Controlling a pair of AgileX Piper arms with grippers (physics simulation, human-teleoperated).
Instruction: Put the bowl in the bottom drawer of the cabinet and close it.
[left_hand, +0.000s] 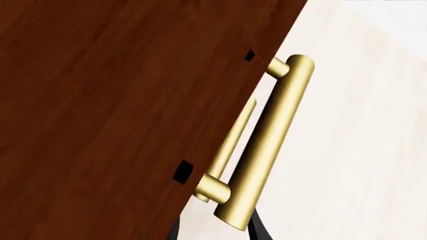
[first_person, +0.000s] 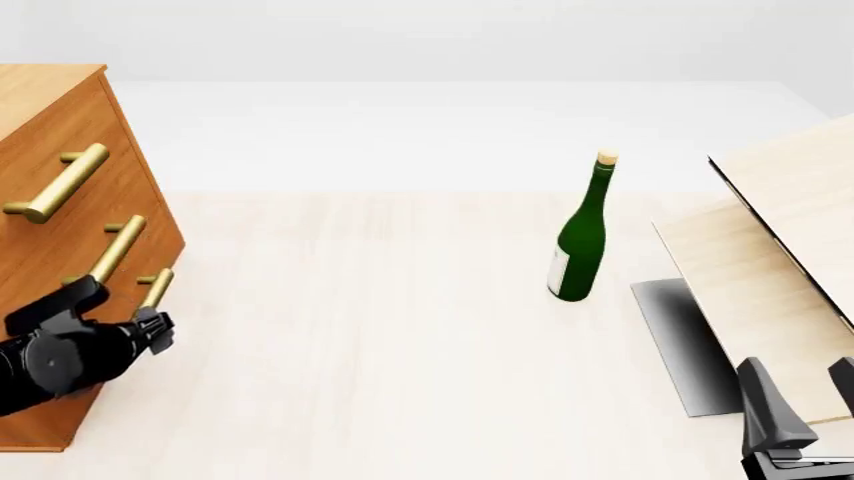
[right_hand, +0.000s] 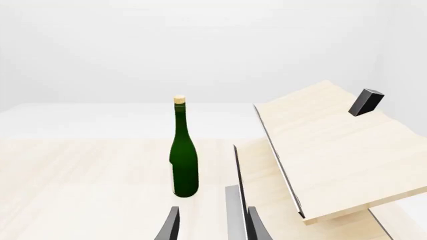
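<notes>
The orange-brown cabinet (first_person: 60, 200) stands at the table's left edge with three brass handles. Its bottom drawer (first_person: 100, 360) looks flush with the front. My left gripper (first_person: 150, 322) sits at the near end of that drawer's short handle (first_person: 156, 288). In the left wrist view the handle (left_hand: 267, 145) fills the middle, and the gripper (left_hand: 217, 232) is open with one dark fingertip (left_hand: 257, 229) on each side of the handle's end. My right gripper (first_person: 805, 395) hangs open and empty at the front right. The bowl is out of view.
A green bottle (first_person: 581, 235) with a cork stands upright right of centre. A pale light-wood box (first_person: 761, 270) with a dark edge lies tilted at the right, just beyond the right gripper (right_hand: 212, 227); a small black block (right_hand: 367, 101) sits on it.
</notes>
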